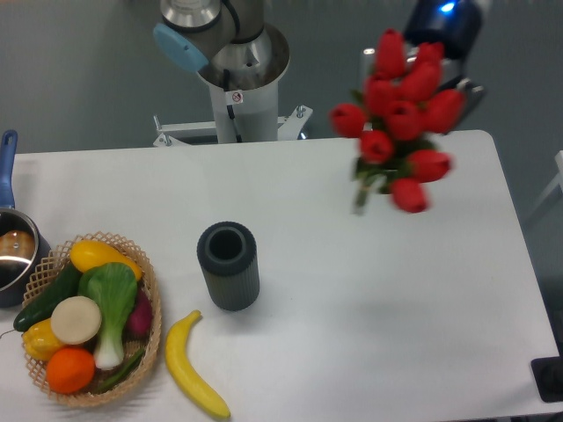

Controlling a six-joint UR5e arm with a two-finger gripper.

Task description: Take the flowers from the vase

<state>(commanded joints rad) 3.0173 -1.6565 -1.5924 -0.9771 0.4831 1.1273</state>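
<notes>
Flowers: I see the flowers in the upper right of the frame, held in the air above the desk, well apart from the vase; red buds bunched, green stems pointing down-left (slightly blurred).
Gripper: I place the gripper at the top right edge, just behind the bunch; only a dark body with a blue light shows.
Fingers: hidden behind the buds; I cannot tell whether they are closed on the stems.
Vase: upright, left of centre, mouth open and dark.
Banana: a banana lies on the desk below the vase, near it.
Basket: a basket of vegetables and fruit sits at lower left.
Pot: a steel pot with a blue handle shows at the left edge.
</notes>
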